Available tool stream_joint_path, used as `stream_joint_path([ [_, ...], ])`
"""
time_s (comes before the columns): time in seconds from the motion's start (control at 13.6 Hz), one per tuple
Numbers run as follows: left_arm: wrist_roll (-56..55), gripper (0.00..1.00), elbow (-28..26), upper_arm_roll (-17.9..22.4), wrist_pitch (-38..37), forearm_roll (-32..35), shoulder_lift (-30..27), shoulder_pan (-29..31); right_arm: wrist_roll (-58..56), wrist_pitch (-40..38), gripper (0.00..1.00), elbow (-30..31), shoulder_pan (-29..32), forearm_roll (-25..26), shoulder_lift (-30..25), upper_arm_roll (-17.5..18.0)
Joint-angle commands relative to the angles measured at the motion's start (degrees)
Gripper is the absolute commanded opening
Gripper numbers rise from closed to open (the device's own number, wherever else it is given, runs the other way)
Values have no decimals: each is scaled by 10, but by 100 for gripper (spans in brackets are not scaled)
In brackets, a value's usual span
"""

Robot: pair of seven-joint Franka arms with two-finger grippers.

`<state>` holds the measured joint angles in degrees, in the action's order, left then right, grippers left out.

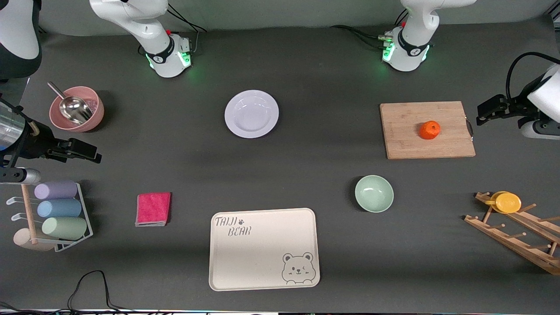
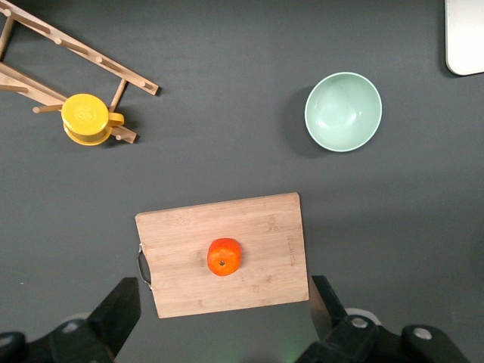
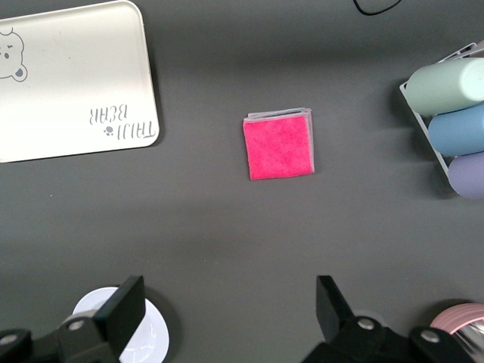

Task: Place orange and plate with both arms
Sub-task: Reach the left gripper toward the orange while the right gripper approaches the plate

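The orange [image 1: 429,130] rests on a wooden cutting board [image 1: 411,140] toward the left arm's end of the table. In the left wrist view the orange [image 2: 224,256] lies below my left gripper [image 2: 225,306], which hangs high over the board [image 2: 189,249], open and holding nothing. The white plate [image 1: 251,114] lies flat and bare on the table, nearer the right arm's base. My right gripper [image 3: 227,310] is open and holds nothing, high over the table beside the plate [image 3: 155,340], whose edge shows past one finger [image 3: 125,310]. Both hands appear in the front view.
A pale green bowl [image 1: 374,193] and a cream bear tray [image 1: 264,248] lie nearer the front camera. A pink cloth [image 1: 153,208], a cup rack [image 1: 59,214], a pink bowl with a scoop [image 1: 76,109] and a wooden rack with a yellow cup [image 1: 507,202] stand around the table's ends.
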<state>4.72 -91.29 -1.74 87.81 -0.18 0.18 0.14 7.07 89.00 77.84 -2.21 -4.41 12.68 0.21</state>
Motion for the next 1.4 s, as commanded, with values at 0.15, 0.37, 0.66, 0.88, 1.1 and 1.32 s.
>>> stream_joint_path([
  [0.15,62,100,-57,9,-33,0,-80,46,20,-10,100,-6,-5,0,3,-1],
  [0.37,62,100,-162,10,-6,4,-164,52,21,-35,100,-6,-8,32,5,2],
  [0.66,55,100,-280,10,17,4,-259,64,18,-52,100,-1,-26,34,15,3],
  [0.88,54,100,-318,10,31,4,-284,64,11,-53,100,-1,-27,12,15,2],
  [1.1,52,100,-369,9,89,4,-278,62,11,-54,100,12,-29,8,9,2],
  [1.32,52,100,-454,8,201,4,-269,62,9,-54,100,3,-26,-7,12,2],
])
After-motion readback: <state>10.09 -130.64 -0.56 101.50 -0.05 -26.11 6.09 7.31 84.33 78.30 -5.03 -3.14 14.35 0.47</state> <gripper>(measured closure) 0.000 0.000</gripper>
